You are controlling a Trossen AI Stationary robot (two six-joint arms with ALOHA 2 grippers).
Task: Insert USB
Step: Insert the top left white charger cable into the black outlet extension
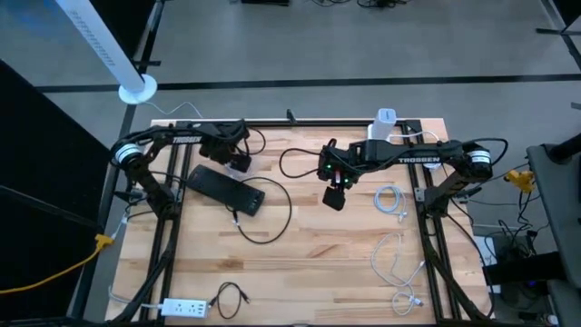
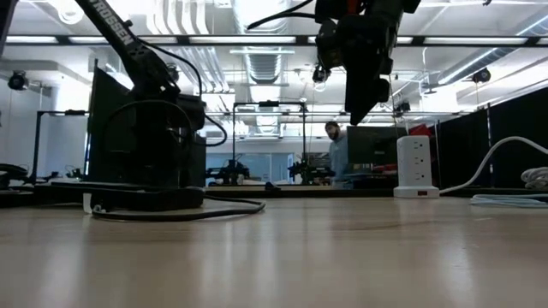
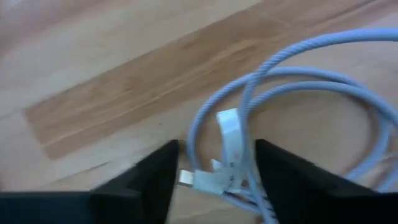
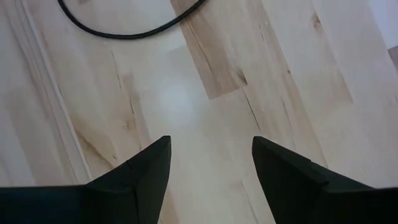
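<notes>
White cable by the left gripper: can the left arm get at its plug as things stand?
Probably yes. In the left wrist view the white cable loops on bare wood, its plug between the open fingers of the left gripper; nothing covers it. Whether the fingers touch it, I can't tell.

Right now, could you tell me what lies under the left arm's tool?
Under the left tool, a coiled pale blue cable lies on the wooden table, its white connector between the open fingers. Where the cable runs behind the fingers is hidden.
</notes>
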